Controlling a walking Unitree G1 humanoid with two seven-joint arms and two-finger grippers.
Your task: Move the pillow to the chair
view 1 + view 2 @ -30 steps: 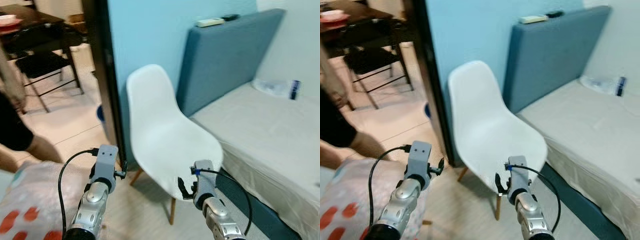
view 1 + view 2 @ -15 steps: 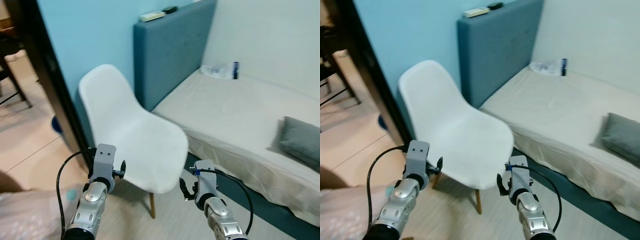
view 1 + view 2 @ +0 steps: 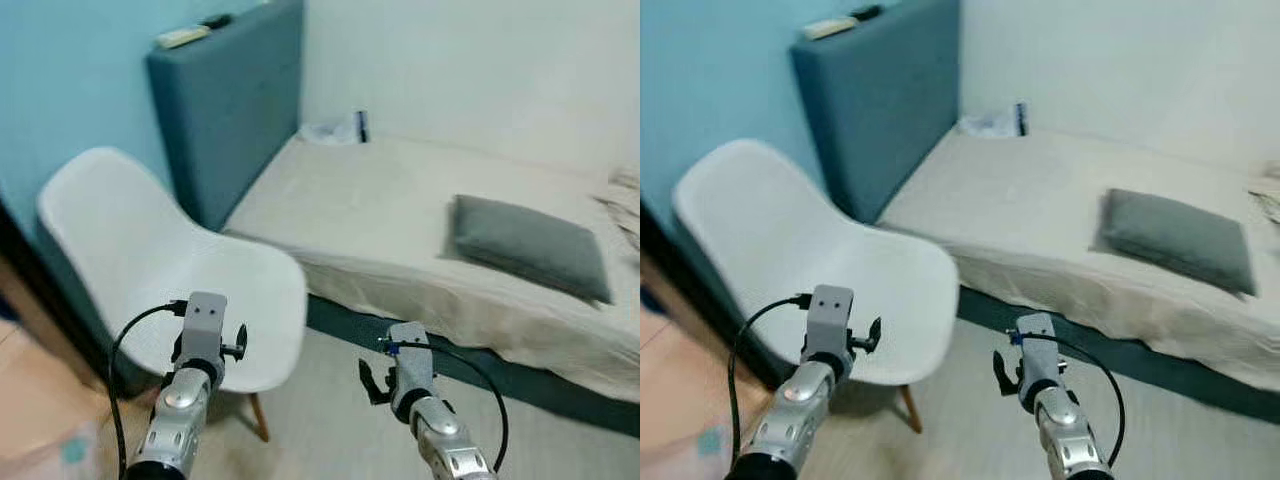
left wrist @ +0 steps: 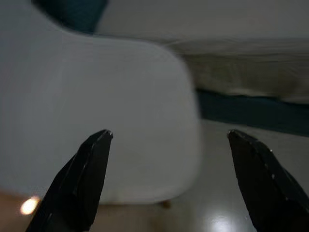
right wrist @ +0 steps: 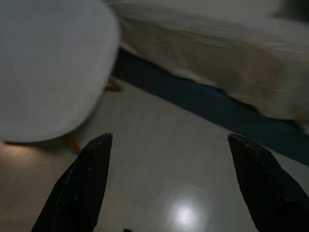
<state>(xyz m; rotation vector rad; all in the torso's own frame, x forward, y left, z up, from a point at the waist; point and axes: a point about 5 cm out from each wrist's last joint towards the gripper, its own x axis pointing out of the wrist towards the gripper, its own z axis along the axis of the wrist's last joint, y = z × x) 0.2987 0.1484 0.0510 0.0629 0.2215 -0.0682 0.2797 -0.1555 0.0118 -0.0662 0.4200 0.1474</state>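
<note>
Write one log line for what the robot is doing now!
stage: approach | pillow: on bed | chair: bare | left gripper: open | right gripper: open

Home bedroom — a bed (image 3: 400,210) with a beige sheet and blue padded headboard (image 3: 225,110) in the corner of white and light-blue walls, a grey pillow (image 3: 530,245) on it, white chair (image 3: 150,270) beside — pale floor.

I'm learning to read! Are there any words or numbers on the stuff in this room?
No words or numbers can be read here.
The plastic package at the head of the bed has a dark label, too blurred to read.
The pillow and chair are plain.
</note>
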